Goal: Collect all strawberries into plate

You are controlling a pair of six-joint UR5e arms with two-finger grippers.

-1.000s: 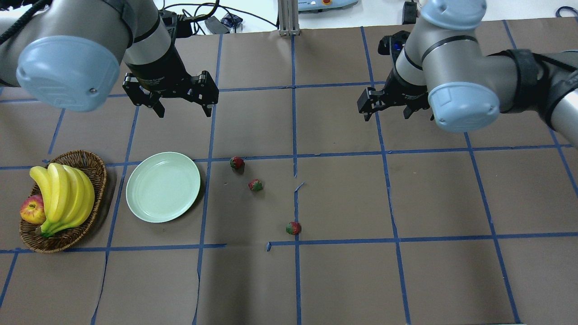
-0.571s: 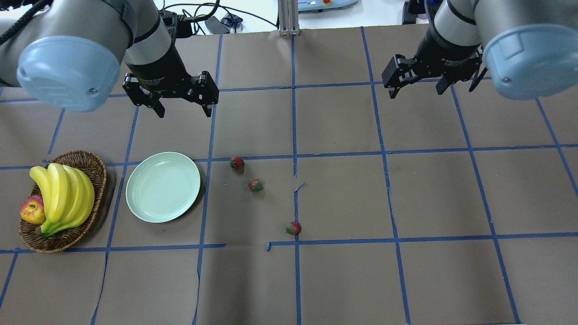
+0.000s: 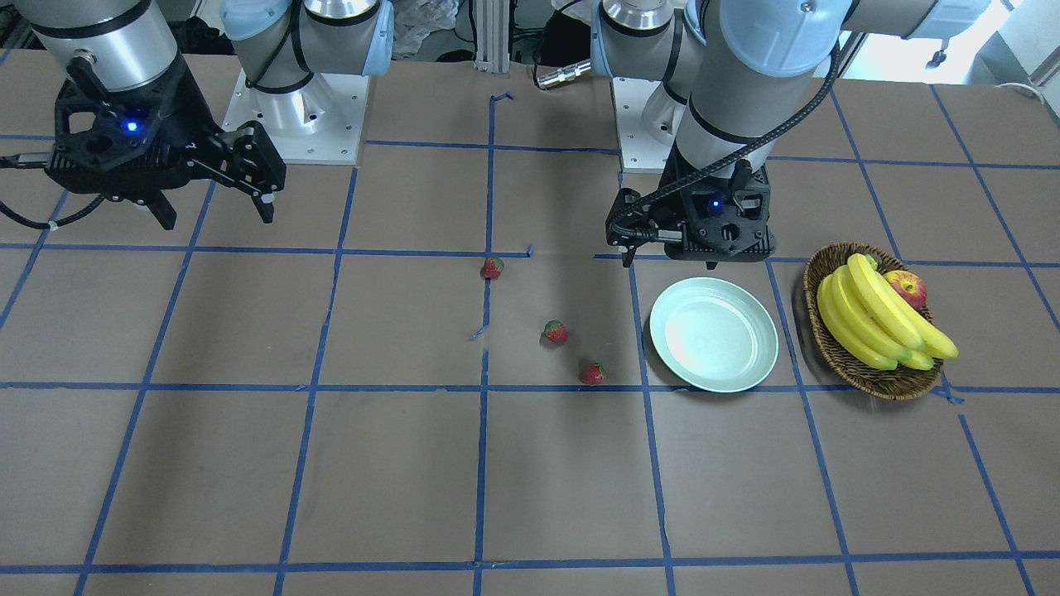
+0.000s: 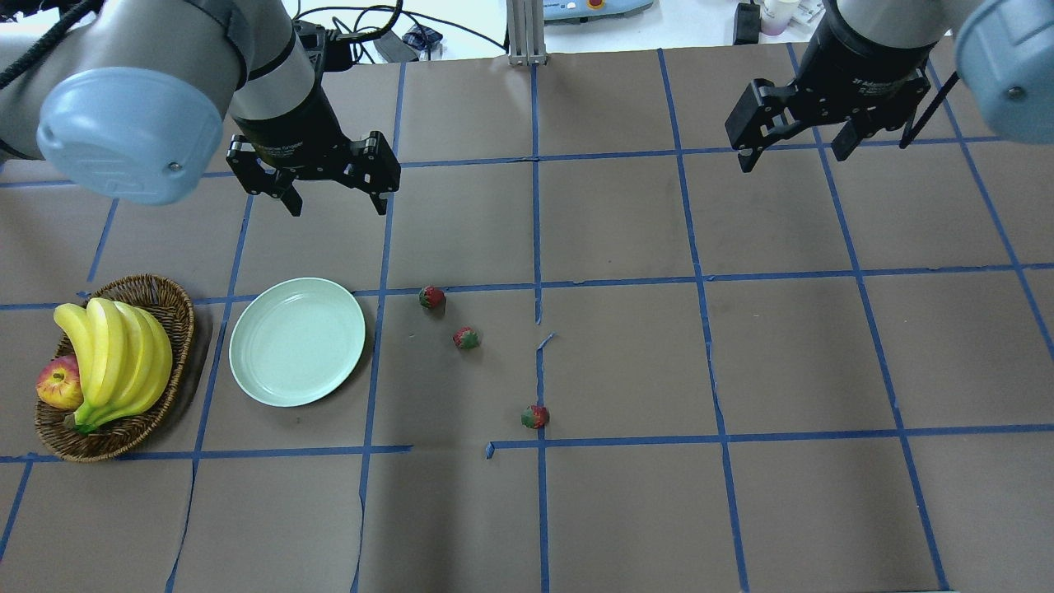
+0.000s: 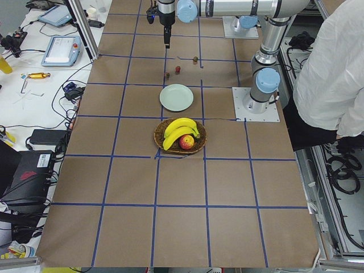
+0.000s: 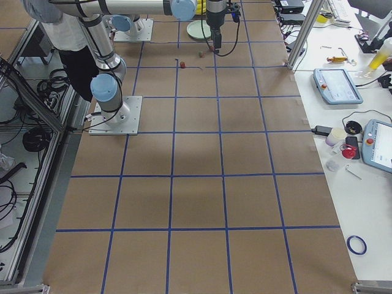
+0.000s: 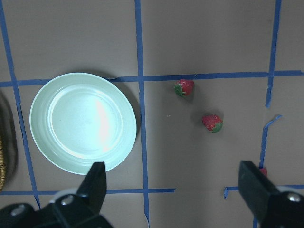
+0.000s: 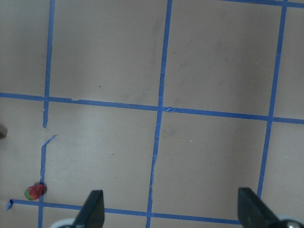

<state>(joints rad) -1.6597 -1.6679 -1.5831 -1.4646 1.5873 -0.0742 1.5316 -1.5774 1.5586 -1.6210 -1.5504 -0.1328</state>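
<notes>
Lying loose on the worktop [image 4: 626,354], the three strawberries [image 4: 466,338] are all outside the plate [image 4: 297,342], which is bare. Taking the overhead view as a dial with twelve pointing away from the robot, the first strawberry [image 4: 431,296] sits near the plate's rim at its two o'clock. The second strawberry [image 4: 466,338] is a little beyond at three o'clock. The third strawberry [image 4: 534,417] is well apart at four o'clock, beside a tape crossing.

Handling assessment: each berry looks small and light, probably soft-skinned, and liable to roll or squirt out of a hard pinch. Hold is best taken from above, across the widest part of the red body, with a gentle closure. The leafy cap offers poor purchase.

The left tool [image 4: 336,202] hangs above the worktop at the plate's twelve o'clock, pointing straight down, fingers spread wide with nothing between them. The right tool [image 4: 790,161] hangs well apart, at about two o'clock from the berries, likewise pointing down, wide apart and empty. In my judgement the left arm is better placed for the first berry.

A basket [image 4: 169,290] holding bananas [image 4: 115,354] and an apple [image 4: 59,383] stands at the plate's nine o'clock and is no part of the job.
</notes>
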